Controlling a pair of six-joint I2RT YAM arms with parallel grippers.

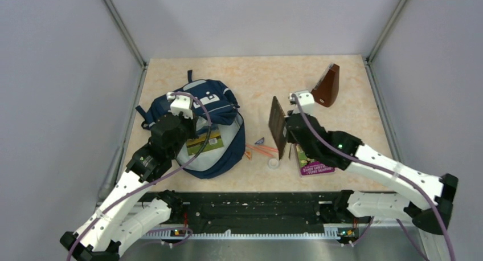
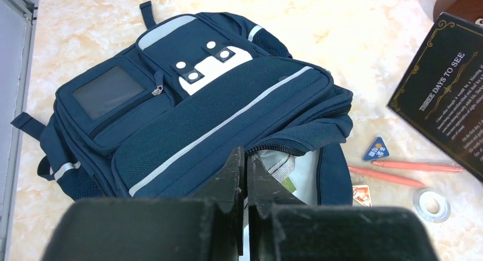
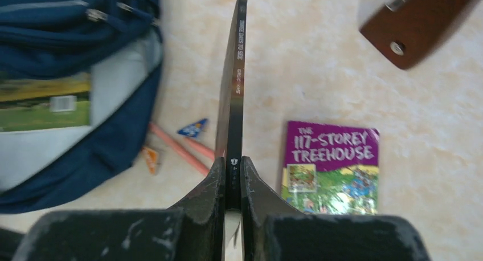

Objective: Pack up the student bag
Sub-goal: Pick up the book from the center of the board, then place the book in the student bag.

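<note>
your right end effector point(image 3: 230, 163) clamps a dark book point(image 3: 234, 73) by 1 edge; it may swing or slip. your left end effector point(image 2: 246, 156), closed, rests at the mouth of the student bag point(image 2: 171, 107).

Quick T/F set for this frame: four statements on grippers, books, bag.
1. The right gripper clamps a dark book held on edge. True.
2. The purple Treehouse book is inside the student bag. False: it lies flat on the table, on the far side of the held book from the bag.
3. A green-covered book lies in the open bag. True.
4. The left gripper is wide open. False: its fingers are shut, at the bag's opening.
</note>
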